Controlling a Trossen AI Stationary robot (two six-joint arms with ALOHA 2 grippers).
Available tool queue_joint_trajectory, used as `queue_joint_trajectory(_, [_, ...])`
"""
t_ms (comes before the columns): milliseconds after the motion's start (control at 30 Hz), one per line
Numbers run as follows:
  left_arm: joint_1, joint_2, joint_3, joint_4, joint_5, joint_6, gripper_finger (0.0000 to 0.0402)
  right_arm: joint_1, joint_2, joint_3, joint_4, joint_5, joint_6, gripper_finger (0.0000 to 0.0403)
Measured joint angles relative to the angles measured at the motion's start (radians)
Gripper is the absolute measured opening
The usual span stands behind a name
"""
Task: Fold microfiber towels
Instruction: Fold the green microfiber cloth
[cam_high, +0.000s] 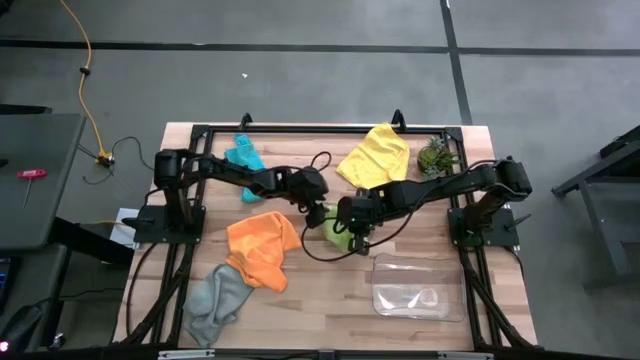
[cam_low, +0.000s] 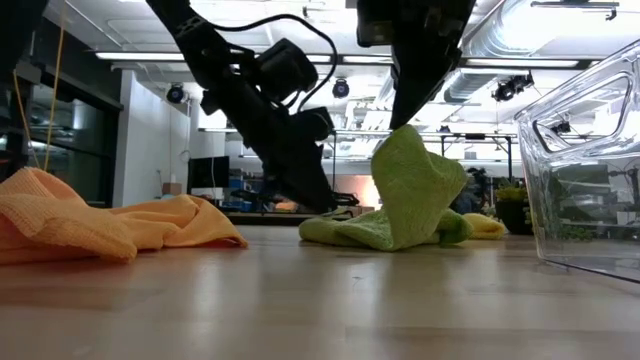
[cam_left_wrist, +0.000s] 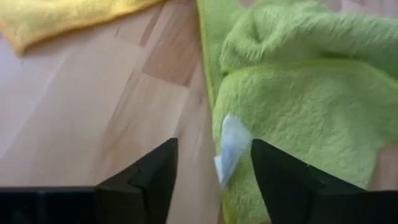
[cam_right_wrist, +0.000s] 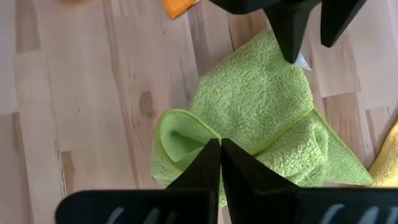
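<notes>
The right end effector (cam_right_wrist: 221, 146) pinches a raised fold of the lime green towel (cam_high: 338, 231). The left end effector (cam_left_wrist: 214, 168), open and empty, straddles the towel's tagged edge.

A light wooden table (cam_high: 330, 290) stands on a grey concrete floor (cam_high: 300, 70) marked with dark lines. A yellow cable (cam_high: 90, 90) trails across it. Behind, long ceiling lights (cam_low: 150, 57) and exposed ducts (cam_low: 520, 40) run overhead.
</notes>
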Motion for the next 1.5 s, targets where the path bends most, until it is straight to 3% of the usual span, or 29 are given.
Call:
queue_joint_trajectory(200, [0.021,0.015,0.002,-0.012,0.06,0.004,0.0213,0.0,0.0,0.0,0.006,0.0,0.004,0.0])
queue_joint_trajectory(533, [0.014,0.073,0.001,0.032,0.078,0.005,0.0183,0.0,0.0,0.0,0.023,0.0,0.011,0.0])
queue_joint_trajectory(667, [0.014,0.073,0.001,0.05,0.075,0.013,0.0132,0.0,0.0,0.0,0.029,0.0,0.023,0.0])
queue_joint_trajectory(867, [0.026,0.048,0.001,0.055,0.075,0.033,0.0017,0.0,0.0,0.0,0.028,0.0,0.025,0.0])
queue_joint_trajectory(1033, [0.043,-0.031,0.0,0.02,0.032,0.072,0.0006,-0.004,0.0,0.0,-0.024,0.035,0.0,0.0])
queue_joint_trajectory(1233, [0.084,-0.217,0.0,-0.042,-0.092,0.19,0.0001,-0.059,-0.017,0.0,-0.16,0.147,-0.024,0.0])
queue_joint_trajectory(1500, [0.126,-0.465,0.001,-0.047,-0.276,0.271,0.0,-0.214,-0.167,0.0,-0.166,0.341,-0.046,0.0])
